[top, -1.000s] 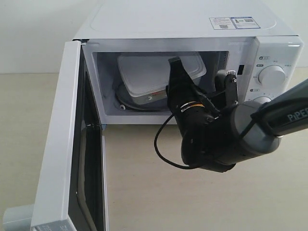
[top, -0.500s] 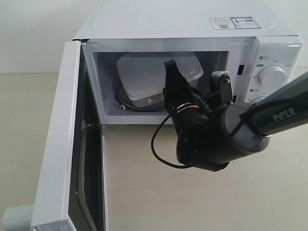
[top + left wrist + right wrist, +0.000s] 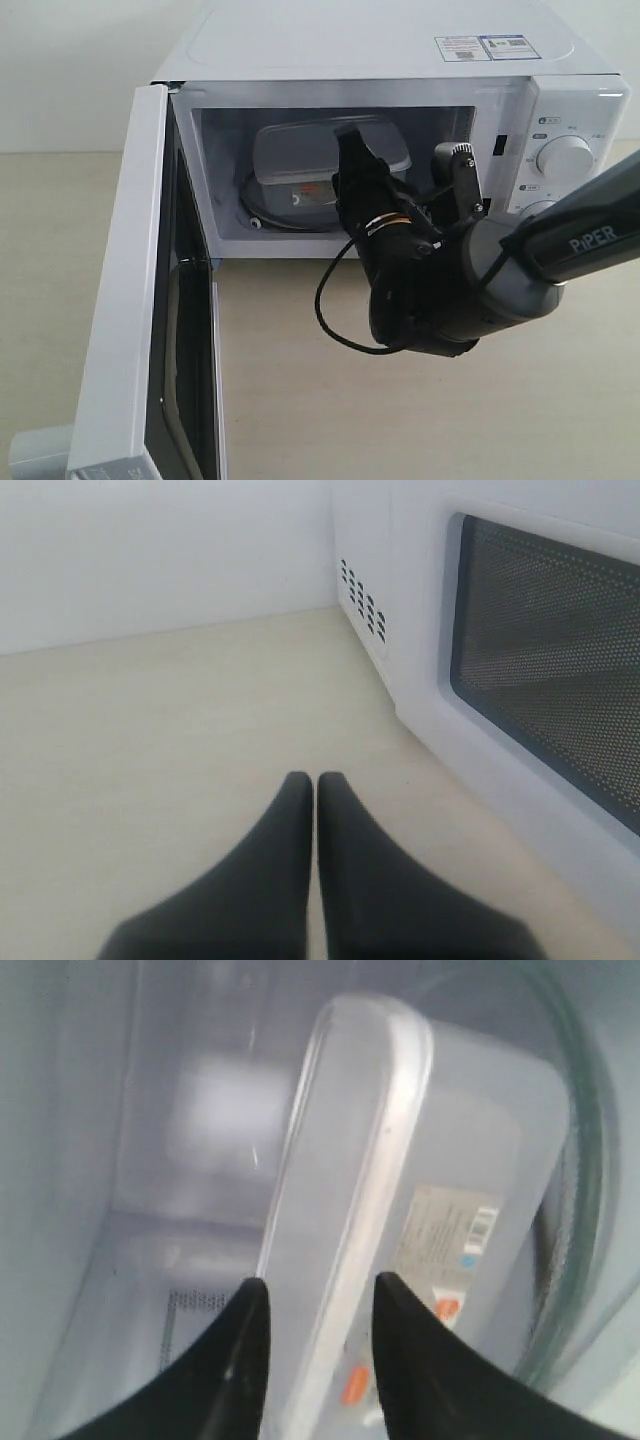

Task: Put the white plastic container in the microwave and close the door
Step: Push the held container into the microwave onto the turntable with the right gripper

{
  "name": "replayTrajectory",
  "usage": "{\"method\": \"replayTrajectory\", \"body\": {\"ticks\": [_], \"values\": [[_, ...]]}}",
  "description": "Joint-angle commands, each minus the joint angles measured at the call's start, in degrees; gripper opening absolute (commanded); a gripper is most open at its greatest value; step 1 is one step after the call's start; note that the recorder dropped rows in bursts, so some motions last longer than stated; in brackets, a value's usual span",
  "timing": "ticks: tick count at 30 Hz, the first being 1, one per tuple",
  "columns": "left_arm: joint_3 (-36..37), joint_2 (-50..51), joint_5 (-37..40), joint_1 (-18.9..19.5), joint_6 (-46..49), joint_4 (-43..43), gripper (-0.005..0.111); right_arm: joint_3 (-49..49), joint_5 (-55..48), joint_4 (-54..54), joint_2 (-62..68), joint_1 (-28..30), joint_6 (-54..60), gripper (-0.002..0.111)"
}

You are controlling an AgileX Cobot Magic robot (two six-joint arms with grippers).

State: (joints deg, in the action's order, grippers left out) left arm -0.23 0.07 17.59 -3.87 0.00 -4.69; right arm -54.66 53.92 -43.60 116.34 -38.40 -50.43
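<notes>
From outside, your box [image 3: 300, 165] lies inside the microwave [image 3: 380, 40], door [image 3: 128, 300] swung wide, right gripper [image 3: 403, 145] spread before it. Left wrist: left gripper [image 3: 316, 785] pinched together. Right wrist: the box's rim runs between parted fingers [image 3: 235, 1360].

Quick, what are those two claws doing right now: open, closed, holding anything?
Left gripper: shut, holding nothing.
Right gripper: open, fingers either side of the white plastic container edge, not clamped on it.

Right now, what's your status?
Left gripper shut, beside door outer face. Right gripper open, inside microwave at white plastic container. Container on turntable. Door open, right arm in doorway.
</notes>
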Motion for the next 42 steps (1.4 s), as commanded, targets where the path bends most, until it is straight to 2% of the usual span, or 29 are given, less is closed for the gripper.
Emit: {"method": "replayTrajectory", "body": {"ticks": [1, 4, 9, 13, 16, 17, 18, 35, 42], "values": [[0.23, -0.07, -0.01, 0.27, 0.00, -0.31, 0.004, 3.28, 1.52, 8.43, -0.57, 0.17, 2.79, 0.034], [0.23, -0.07, -0.01, 0.27, 0.00, -0.31, 0.004, 6.08, 1.72, 10.03, -0.57, 0.17, 11.01, 0.034], [0.23, -0.07, -0.01, 0.27, 0.00, -0.31, 0.004, 7.27, 1.70, 10.97, -0.57, 0.17, 37.38, 0.034], [0.23, -0.07, -0.01, 0.27, 0.00, -0.31, 0.004, 7.27, 1.70, 13.83, -0.57, 0.17, 45.71, 0.032], [0.23, -0.07, -0.01, 0.27, 0.00, -0.31, 0.004, 7.27, 1.84, 16.06, -0.36, 0.17, 55.96, 0.016], [0.23, -0.07, -0.01, 0.27, 0.00, -0.31, 0.004, 7.15, 1.69, 16.15, -0.24, 0.17, 59.20, 0.005], [0.23, -0.07, -0.01, 0.27, 0.00, -0.31, 0.004, 7.02, 1.53, 16.15, -0.08, 0.17, 61.89, -0.001], [0.23, -0.07, -0.01, 0.27, 0.00, -0.31, 0.004, -7.36, 0.87, 14.96, 10.45, 0.17, 69.60, 0.000], [0.23, -0.07, -0.01, 0.27, 0.00, -0.31, 0.004, -11.38, 0.89, 10.50, 13.43, 1.45, 71.34, 0.000]]}}
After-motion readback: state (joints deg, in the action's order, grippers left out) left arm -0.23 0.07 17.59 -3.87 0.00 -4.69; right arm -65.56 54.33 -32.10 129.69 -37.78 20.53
